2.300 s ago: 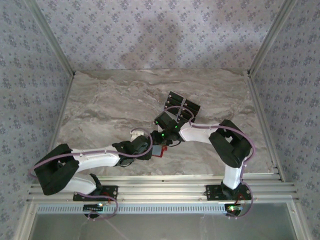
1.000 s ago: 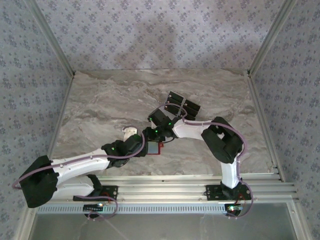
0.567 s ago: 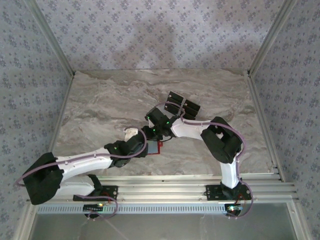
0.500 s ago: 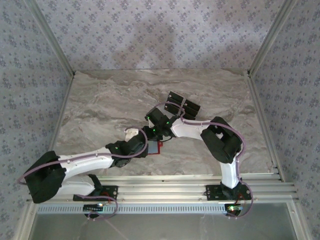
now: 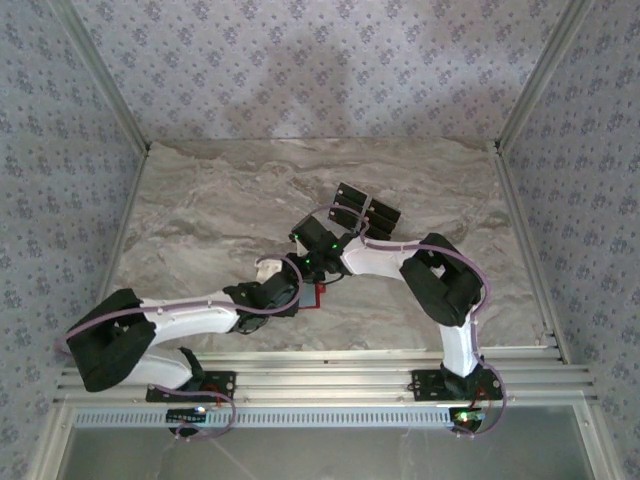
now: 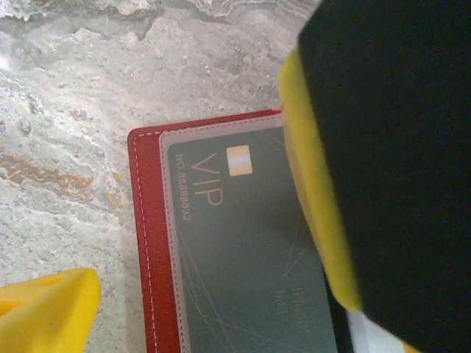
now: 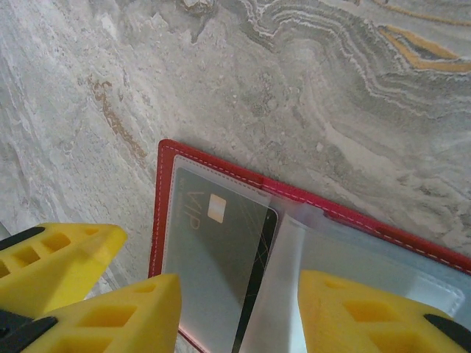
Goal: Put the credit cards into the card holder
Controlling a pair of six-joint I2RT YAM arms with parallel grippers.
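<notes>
A grey marbled bench (image 5: 200,200) sits between patterned walls. Nearest, the left end effector (image 5: 295,293) hangs with its jaws spread fully over the small red fold-over card holder (image 7: 213,163), gripping nothing. The holder lies open near the bench's middle, with a dark grey VIP card (image 6: 243,257) under its left clear pocket. The right end effector (image 7: 239,320), about half open, straddles the holder, empty. Farther right lie flat black credit cards (image 5: 365,212). One card looks seated, so the next move likely calls for fetching another.
</notes>
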